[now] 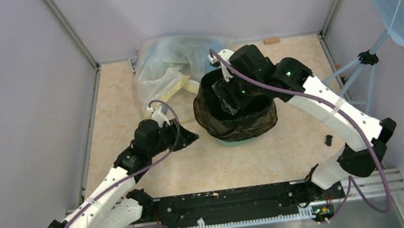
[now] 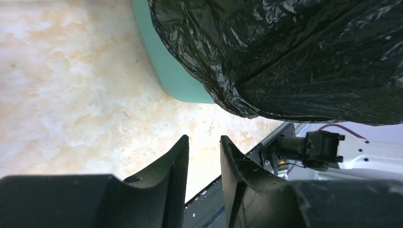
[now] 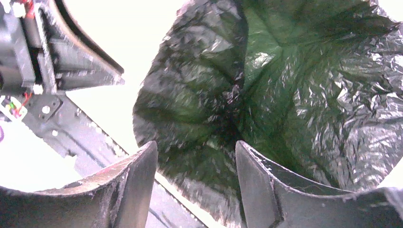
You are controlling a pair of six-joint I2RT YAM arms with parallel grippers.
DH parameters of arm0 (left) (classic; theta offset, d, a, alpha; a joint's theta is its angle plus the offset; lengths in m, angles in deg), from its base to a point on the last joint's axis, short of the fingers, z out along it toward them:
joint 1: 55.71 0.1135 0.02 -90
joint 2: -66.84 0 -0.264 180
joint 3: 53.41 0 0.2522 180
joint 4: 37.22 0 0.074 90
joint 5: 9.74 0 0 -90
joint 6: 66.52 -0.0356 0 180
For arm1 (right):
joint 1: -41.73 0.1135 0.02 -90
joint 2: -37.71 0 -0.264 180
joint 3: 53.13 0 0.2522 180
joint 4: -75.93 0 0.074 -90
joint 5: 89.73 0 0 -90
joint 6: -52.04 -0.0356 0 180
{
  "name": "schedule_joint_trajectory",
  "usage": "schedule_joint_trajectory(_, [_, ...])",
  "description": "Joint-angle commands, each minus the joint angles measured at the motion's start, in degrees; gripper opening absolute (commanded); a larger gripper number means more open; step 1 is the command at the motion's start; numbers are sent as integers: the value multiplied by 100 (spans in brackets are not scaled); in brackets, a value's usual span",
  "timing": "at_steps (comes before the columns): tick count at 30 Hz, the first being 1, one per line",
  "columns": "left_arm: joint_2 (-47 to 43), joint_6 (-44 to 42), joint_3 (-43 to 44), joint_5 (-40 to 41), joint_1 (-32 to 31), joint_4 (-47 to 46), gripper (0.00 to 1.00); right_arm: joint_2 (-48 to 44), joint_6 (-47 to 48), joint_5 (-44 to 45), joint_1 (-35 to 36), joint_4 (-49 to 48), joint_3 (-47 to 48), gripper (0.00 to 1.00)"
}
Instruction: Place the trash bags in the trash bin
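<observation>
the black trash bag [image 1: 241,122] is fitted over the mint-green trash bin [image 1: 232,141], which stands near the middle of the table [image 1: 123,106]. the film is thin, glossy and heavily crinkled. it folds over the rim and hangs down the outer walls, leaving only a green strip exposed at the base. seen from the right wrist, the interior forms a deep hollow with creases meeting at a centre, and green shows faintly through the plastic.

right gripper [image 1: 227,100]: positioned at the bag's mouth, fingers spread apart, nothing between them.

left gripper [image 1: 192,138]: low beside the bin's left side, clear of the bag, fingers narrowly parted, nothing grasped.

a translucent bag [image 1: 165,66] lies just behind the bin.
</observation>
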Motion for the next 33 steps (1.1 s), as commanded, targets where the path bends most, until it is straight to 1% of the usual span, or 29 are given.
schedule_joint_trajectory(1, [-361, -627, 475, 783, 16, 747, 37, -393, 189, 39, 332, 363, 362, 63])
schedule_joint_trajectory(4, [-555, -754, 523, 967, 18, 891, 38, -247, 364, -139, 627, 659, 478, 63])
schedule_joint_trajectory(7, [-686, -752, 490, 1070, 24, 892, 39, -13, 489, -23, 921, 801, 409, 63])
schedule_joint_trajectory(9, [-722, -753, 488, 1107, 16, 892, 39, 114, 513, 12, 993, 786, 348, 59])
schedule_joint_trajectory(14, [-756, -787, 534, 1196, 17, 1017, 41, 243, 514, 9, 1029, 529, 172, 46])
schedule_joint_trajectory(18, [-837, -855, 548, 1357, 15, 1113, 41, 308, 545, -15, 1028, 348, -46, 43])
schedule_joint_trajectory(19, [-863, -871, 547, 1406, 16, 1127, 42, 311, 541, 10, 1028, 284, -112, 41])
schedule_joint_trajectory(20, [-884, -884, 551, 1444, 19, 1135, 42, 318, 541, 61, 1028, 238, -164, 35])
schedule_joint_trajectory(22, [-929, -900, 538, 1519, 19, 1163, 42, 326, 541, 159, 1029, 161, -263, 15])
schedule_joint_trajectory(23, [-940, -911, 532, 1547, 19, 1160, 43, 326, 541, 249, 1034, 111, -310, 10])
schedule_joint_trajectory(24, [-950, -917, 524, 1577, 21, 1163, 43, 315, 541, 392, 1033, 48, -367, 7])
schedule_joint_trajectory(27, [-955, -936, 515, 1656, 18, 1164, 45, 287, 541, 918, 972, -191, -487, 0])
schedule_joint_trajectory(28, [-959, -941, 503, 1679, 22, 1162, 45, 287, 541, 967, 886, -263, -495, 0])
schedule_joint_trajectory(31, [-960, -939, 489, 1712, 18, 1150, 46, 295, 541, 772, 475, -531, -460, 0])
schedule_joint_trajectory(33, [-960, -929, 473, 1714, 21, 1137, 46, 357, 787, 572, 268, -692, -402, 0])
